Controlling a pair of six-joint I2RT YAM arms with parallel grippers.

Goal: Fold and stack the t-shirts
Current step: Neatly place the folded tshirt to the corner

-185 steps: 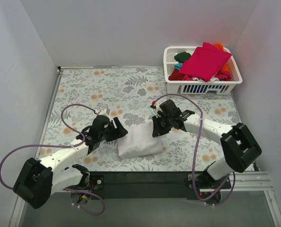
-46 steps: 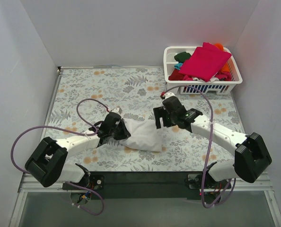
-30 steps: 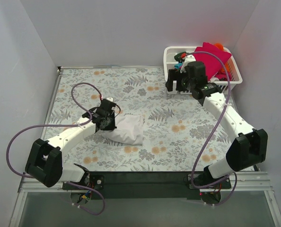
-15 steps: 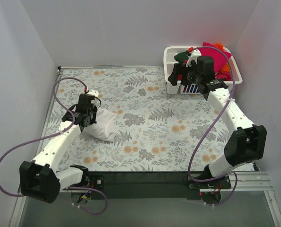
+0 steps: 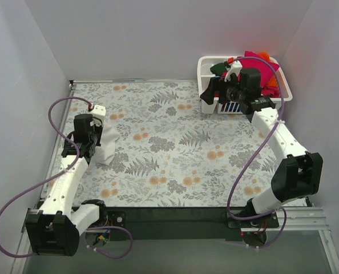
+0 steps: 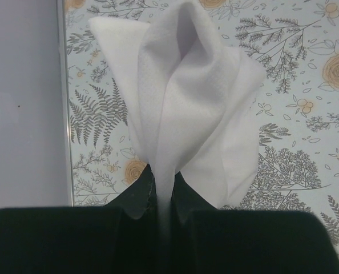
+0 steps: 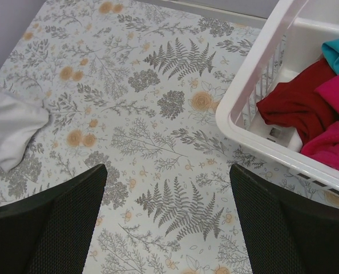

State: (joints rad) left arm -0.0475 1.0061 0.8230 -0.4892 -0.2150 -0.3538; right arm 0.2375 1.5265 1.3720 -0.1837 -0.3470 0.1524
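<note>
A white t-shirt [image 5: 108, 146] hangs from my left gripper at the table's left side, close to the wall. My left gripper [image 5: 93, 136] is shut on a pinched fold of the white t-shirt [image 6: 186, 97], which fans out past the left gripper [image 6: 161, 178]. My right gripper [image 5: 216, 91] hangs open over the table just in front of the basket [image 5: 204, 64]. In the right wrist view the right gripper [image 7: 168, 171] holds nothing. The basket [image 7: 261, 63] holds a red t-shirt [image 7: 295, 103], a magenta one [image 7: 335, 117] and a teal one [image 7: 338, 51]. The white t-shirt [image 7: 9, 128] shows far left.
The white slatted basket stands at the back right corner, with a magenta shirt [image 5: 266, 67], a dark green one [image 5: 218, 68] and an orange one [image 5: 265, 55] on top. The left wall [image 6: 21, 103] and the table's metal edge [image 6: 65, 114] run right beside the left gripper.
My left gripper has dragged the white t-shirt further left, up to the wall side of the table. The right arm has stayed at the basket's front corner.
</note>
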